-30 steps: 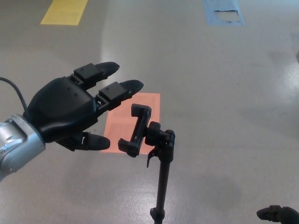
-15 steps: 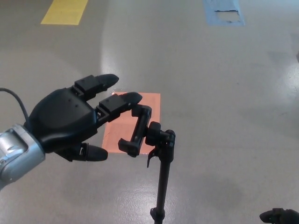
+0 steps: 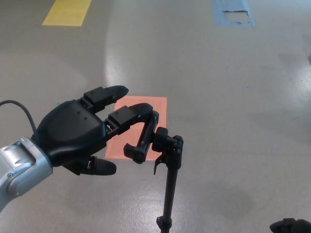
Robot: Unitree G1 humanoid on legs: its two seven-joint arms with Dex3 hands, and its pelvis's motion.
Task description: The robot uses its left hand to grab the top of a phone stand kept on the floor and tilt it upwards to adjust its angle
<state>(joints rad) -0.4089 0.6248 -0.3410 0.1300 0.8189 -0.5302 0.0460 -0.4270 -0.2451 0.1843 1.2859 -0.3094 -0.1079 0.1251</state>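
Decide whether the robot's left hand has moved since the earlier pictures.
Yes. The left hand has shifted right and down toward the phone stand, its fingers now overlapping the orange floor patch.

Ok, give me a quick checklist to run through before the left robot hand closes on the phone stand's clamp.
1. Left robot hand open, fingers spread: ok.
2. Fingers reach the top of the phone clamp: ok, the lower finger overlaps the clamp's upper end, though contact cannot be told from one view.
3. Thumb placed under or behind the clamp: not ok, it sits apart, to the clamp's left.
4. Clamp empty, no phone to knock: ok.
5. Stand pole upright: ok; its base is out of frame, so footing cannot be told.
6. Right robot hand clear of the stand: ok, it shows only at the bottom right corner.
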